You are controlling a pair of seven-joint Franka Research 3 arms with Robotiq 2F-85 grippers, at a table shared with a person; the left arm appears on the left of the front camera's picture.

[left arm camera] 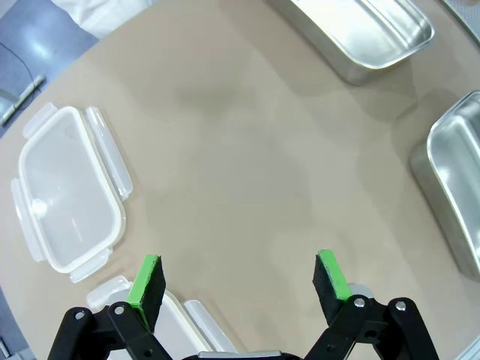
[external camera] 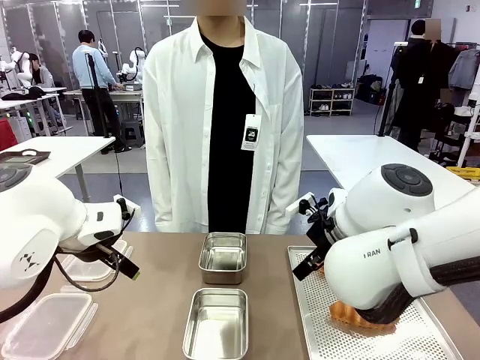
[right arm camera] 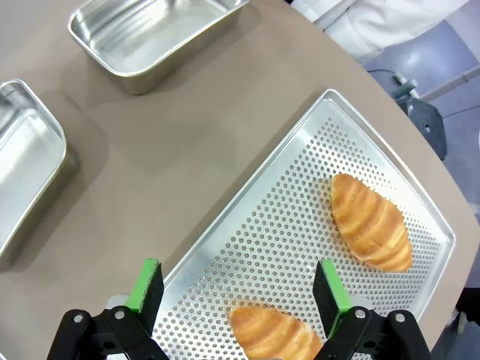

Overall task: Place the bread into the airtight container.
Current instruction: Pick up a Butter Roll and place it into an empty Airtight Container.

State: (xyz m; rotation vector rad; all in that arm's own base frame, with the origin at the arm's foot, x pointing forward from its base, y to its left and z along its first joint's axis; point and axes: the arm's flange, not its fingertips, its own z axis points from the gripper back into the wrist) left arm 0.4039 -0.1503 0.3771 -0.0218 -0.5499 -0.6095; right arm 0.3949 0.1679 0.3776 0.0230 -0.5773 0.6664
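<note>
Hovering over the bread [right arm camera: 274, 334] on the perforated tray [right arm camera: 255, 225], the right gripper [right arm camera: 236, 289] has jaws spread wide, seemingly ready to grasp it; the left gripper [left arm camera: 240, 281] hangs likewise spread, empty.

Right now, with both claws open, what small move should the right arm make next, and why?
Probably lower the right claw onto the nearer croissant and close on it. The claw is open and empty over the perforated tray, that croissant lies just beneath it, between its fingers, and the near steel container is empty, so no bread has been moved yet.
</note>
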